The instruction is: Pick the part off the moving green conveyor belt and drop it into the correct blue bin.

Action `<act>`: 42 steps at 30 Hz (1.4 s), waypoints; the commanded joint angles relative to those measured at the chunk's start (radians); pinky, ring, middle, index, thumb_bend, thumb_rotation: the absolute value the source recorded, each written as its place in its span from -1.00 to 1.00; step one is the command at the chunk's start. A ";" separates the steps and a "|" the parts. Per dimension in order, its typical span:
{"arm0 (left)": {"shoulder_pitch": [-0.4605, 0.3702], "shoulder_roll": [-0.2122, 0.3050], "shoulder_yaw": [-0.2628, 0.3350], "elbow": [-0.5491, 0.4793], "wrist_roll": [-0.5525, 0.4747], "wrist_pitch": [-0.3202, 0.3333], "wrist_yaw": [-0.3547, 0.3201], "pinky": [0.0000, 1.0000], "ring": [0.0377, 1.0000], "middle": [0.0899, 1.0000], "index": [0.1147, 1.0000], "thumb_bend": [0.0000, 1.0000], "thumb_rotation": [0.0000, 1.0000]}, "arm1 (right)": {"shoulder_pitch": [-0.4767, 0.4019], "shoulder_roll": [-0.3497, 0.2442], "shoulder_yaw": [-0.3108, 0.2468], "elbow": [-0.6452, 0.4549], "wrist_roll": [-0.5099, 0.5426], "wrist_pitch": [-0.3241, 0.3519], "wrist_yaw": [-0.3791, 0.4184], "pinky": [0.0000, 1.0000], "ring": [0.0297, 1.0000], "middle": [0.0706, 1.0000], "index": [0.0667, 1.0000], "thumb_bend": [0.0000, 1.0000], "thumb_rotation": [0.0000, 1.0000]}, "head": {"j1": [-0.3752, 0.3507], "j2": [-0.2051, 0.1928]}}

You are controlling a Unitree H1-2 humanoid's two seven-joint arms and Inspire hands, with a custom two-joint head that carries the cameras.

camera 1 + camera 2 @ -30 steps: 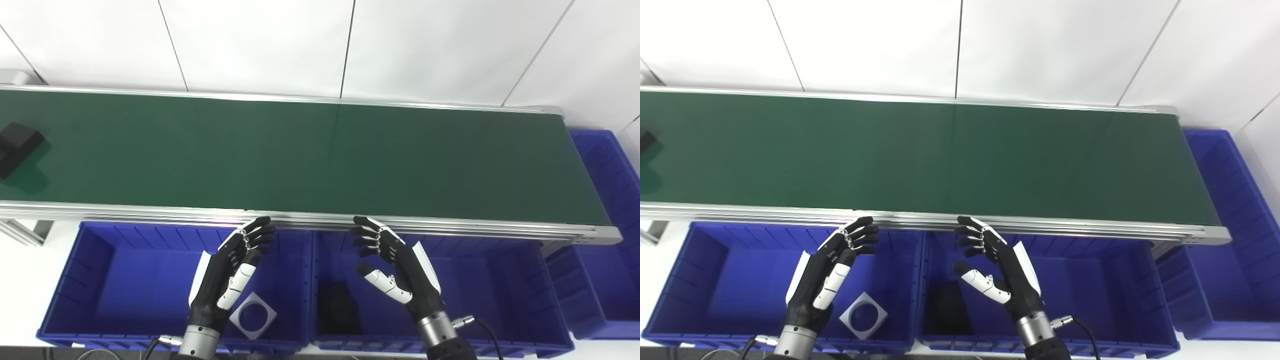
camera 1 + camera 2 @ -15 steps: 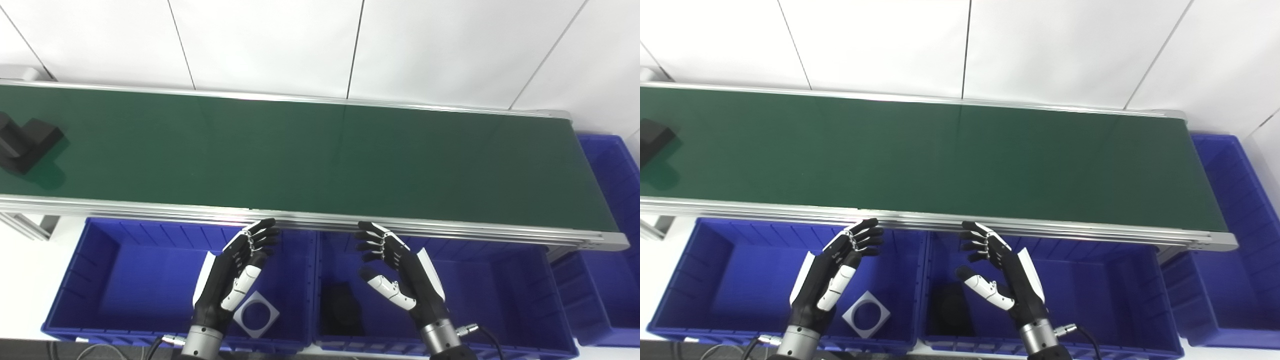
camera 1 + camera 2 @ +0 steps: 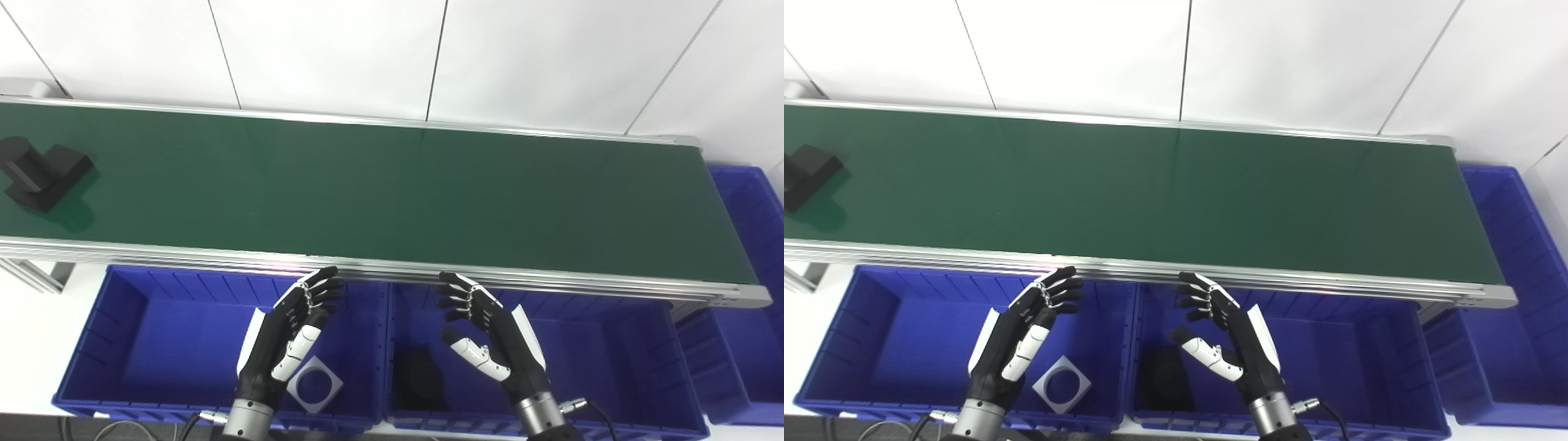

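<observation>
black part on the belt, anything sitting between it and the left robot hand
Nothing visible does. The black part lies at the belt's far left, and the green belt between it and the left robot hand is bare. The hand hangs open over the left blue bin, on the near side of the belt's metal rail.

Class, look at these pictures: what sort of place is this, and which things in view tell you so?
Probably a factory-style sorting station or a lab mock-up of one. A long green conveyor belt carries a black part, and blue bins stand below its near edge, one holding a grey square plate.
</observation>
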 commanded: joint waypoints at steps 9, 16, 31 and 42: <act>-0.006 0.002 -0.003 -0.019 -0.009 -0.034 -0.001 0.38 0.46 0.51 0.58 0.18 0.64 | -0.008 0.003 -0.002 -0.022 0.006 -0.060 0.000 0.27 0.43 0.53 0.64 0.21 0.36 | 0.009 0.013; -0.007 0.000 -0.001 -0.014 -0.007 -0.036 0.002 0.38 0.45 0.49 0.58 0.20 0.66 | -0.009 0.003 -0.003 -0.021 0.011 -0.060 0.001 0.27 0.43 0.53 0.63 0.20 0.32 | 0.003 0.013; -0.011 -0.001 0.000 -0.007 0.000 -0.036 0.004 0.39 0.45 0.49 0.57 0.22 0.66 | -0.012 0.004 -0.007 -0.012 0.013 -0.058 -0.001 0.27 0.43 0.54 0.64 0.23 0.35 | 0.008 0.010; -0.014 -0.004 0.000 0.001 -0.010 -0.043 0.003 0.39 0.45 0.49 0.58 0.21 0.63 | -0.014 0.002 -0.008 -0.014 0.010 -0.059 -0.001 0.27 0.42 0.52 0.64 0.22 0.35 | 0.012 0.012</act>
